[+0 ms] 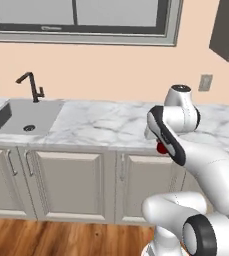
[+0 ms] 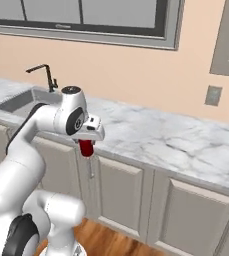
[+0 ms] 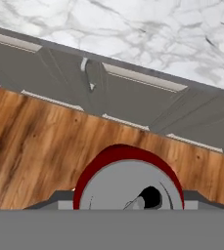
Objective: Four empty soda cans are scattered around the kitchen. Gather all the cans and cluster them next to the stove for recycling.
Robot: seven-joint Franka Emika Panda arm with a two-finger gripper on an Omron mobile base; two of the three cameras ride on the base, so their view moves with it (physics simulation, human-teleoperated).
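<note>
My gripper (image 2: 87, 146) is shut on a red soda can (image 2: 86, 149) and holds it upright in the air, in front of the counter's edge and above the wood floor. From the left base camera, a bit of the red can (image 1: 161, 148) peeks out behind my arm's forearm. Looking down along the hand, the can's silvery top with its red rim (image 3: 128, 183) sits between the fingers, with the gripper (image 3: 128, 201) closed around it. The stove is out of view, as are the other cans.
A white marble counter (image 1: 101, 125) runs along the peach wall over grey-beige cabinets (image 1: 71, 182). A sink (image 1: 26, 117) with a dark faucet (image 1: 32, 86) lies at the left. A wall outlet (image 2: 213, 95) is at the right, and a window above.
</note>
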